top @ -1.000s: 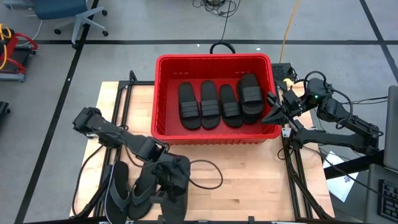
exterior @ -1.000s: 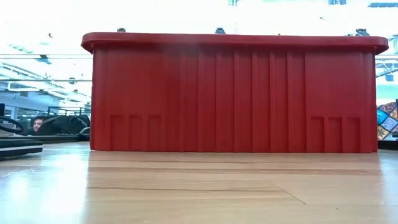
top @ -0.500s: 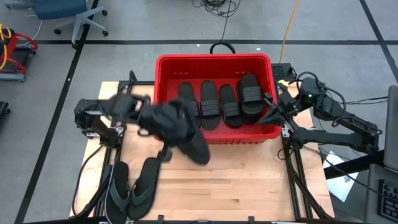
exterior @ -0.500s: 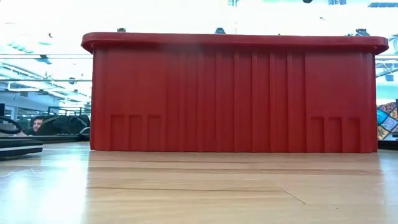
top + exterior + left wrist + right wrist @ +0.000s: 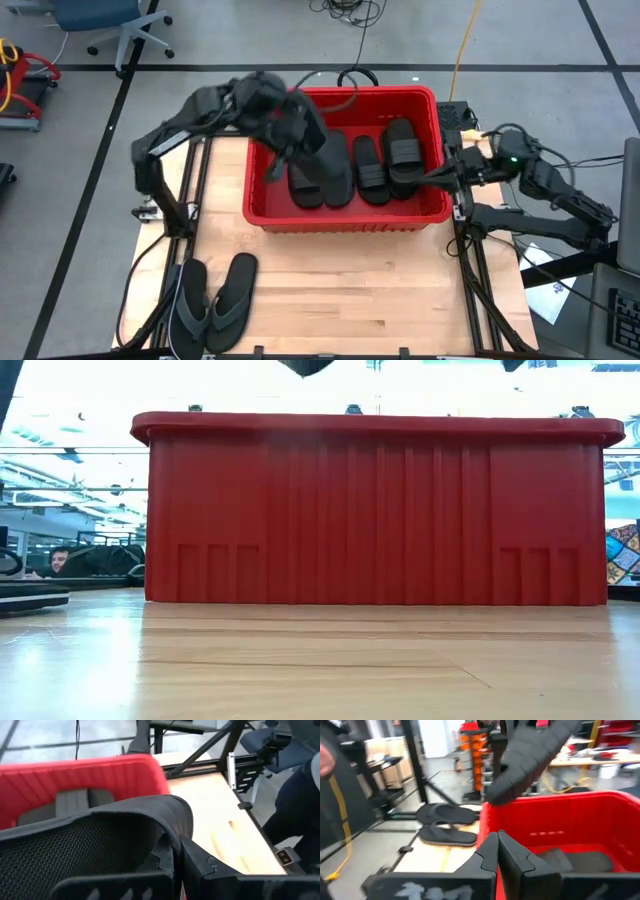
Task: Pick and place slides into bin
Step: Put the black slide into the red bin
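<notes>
We count five slides [image 5: 372, 165] in the bin [image 5: 345, 215]. Left end effector [image 5: 285, 135], pinching a slide [image 5: 315, 150], hangs over the bin. Two flip-flops [image 5: 210, 305] wait on the bench [image 5: 400, 300]. Right end effector [image 5: 440, 172], pressed together, sits at the bin's rim.

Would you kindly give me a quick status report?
Left gripper shut on a slide, over the bin. Right gripper shut, empty, at bin's right rim. Path clear.

Slides [image 5: 372, 165] in bin [image 5: 345, 215]
</notes>
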